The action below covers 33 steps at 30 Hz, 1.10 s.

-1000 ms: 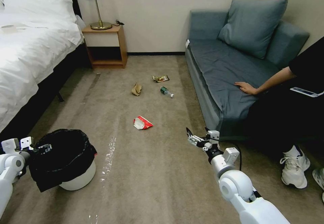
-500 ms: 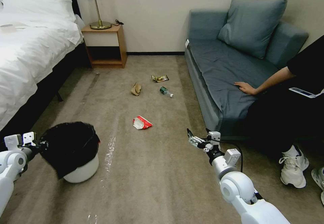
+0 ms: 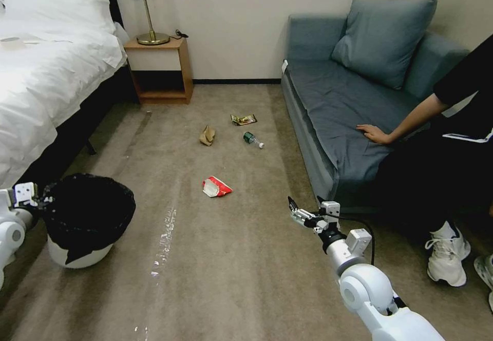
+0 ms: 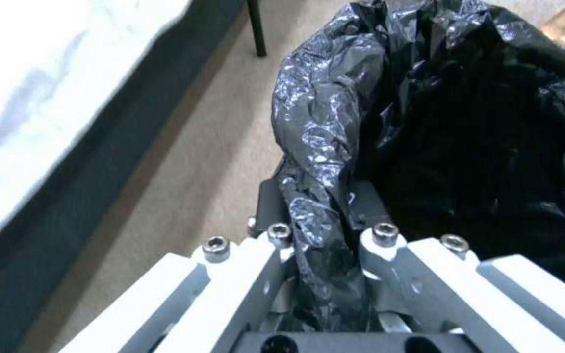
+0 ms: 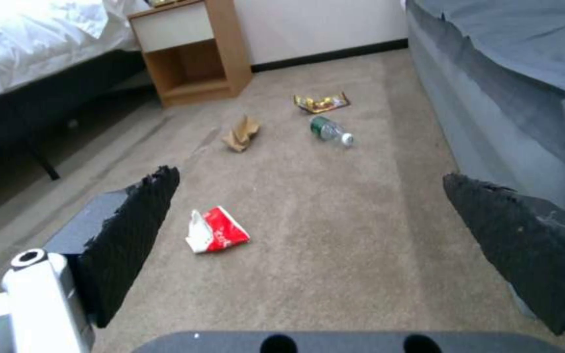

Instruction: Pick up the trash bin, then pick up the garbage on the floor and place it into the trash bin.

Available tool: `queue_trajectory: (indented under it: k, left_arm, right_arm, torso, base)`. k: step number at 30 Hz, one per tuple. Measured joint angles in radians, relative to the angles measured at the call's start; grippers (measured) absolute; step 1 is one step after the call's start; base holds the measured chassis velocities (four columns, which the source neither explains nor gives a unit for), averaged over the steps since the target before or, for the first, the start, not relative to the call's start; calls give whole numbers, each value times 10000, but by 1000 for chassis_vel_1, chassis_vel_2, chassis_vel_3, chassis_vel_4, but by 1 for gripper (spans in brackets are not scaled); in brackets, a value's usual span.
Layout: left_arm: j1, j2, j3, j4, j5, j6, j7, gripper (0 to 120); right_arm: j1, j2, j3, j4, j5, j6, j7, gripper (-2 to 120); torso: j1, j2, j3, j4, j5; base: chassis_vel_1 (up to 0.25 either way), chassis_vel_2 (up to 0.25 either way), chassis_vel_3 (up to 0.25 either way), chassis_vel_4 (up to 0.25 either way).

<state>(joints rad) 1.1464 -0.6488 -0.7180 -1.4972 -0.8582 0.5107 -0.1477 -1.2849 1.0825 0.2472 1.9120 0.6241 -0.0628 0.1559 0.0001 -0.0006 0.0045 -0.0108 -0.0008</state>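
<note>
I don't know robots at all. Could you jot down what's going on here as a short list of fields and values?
Place: bedroom, carpet floor between bed and sofa
Left gripper: shut on the trash bin's rim and black liner, beside the bed
Right gripper: open, holding nothing, out over the carpet near the sofa
Litter on floor: red-and-white packet, brown paper bag, green-labelled bottle, gold wrapper
Litter in bin: none visible

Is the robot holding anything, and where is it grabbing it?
Yes. The left gripper pinches the trash bin by its bag-covered rim. The right gripper is open and holds nothing.
</note>
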Motion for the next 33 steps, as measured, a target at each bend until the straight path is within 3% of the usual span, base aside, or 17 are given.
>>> queue_trajectory:
  k: [7, 11, 13, 19, 33]
  left_arm:
    - [815, 496, -765, -768, -86, 118, -159, 4]
    - [1074, 682, -957, -1024, -89, 210, -205, 4]
    - [1377, 1010, -1193, -1436, -183, 377, -322, 4]
    - [1591, 1376, -1344, -2015, -337, 530, -562, 4]
    - [1889, 1495, -1497, -2494, -141, 496, -638, 4]
  right_arm:
    - [106, -67, 50, 85, 661, 86, -186, 100]
    - [155, -93, 50, 81, 799, 128, -290, 100]
    - [207, -100, 51, 9, 933, 243, -475, 100]
    - [244, -98, 54, -56, 1135, 331, -762, 100]
    - [259, -115, -106, -85, 1152, 423, -1263, 100]
  torso:
    - [0, 0, -1, 7, -3]
    - [-1, 0, -1, 5, -3]
    - [0, 0, -1, 5, -3]
    - [0, 0, -1, 1, -1]
    - [0, 0, -1, 4, -4]
  base:
    - [0, 0, 0, 0]
    - [0, 0, 0, 0]
    - [0, 0, 0, 0]
    - [0, 0, 0, 0]
    - [0, 0, 0, 0]
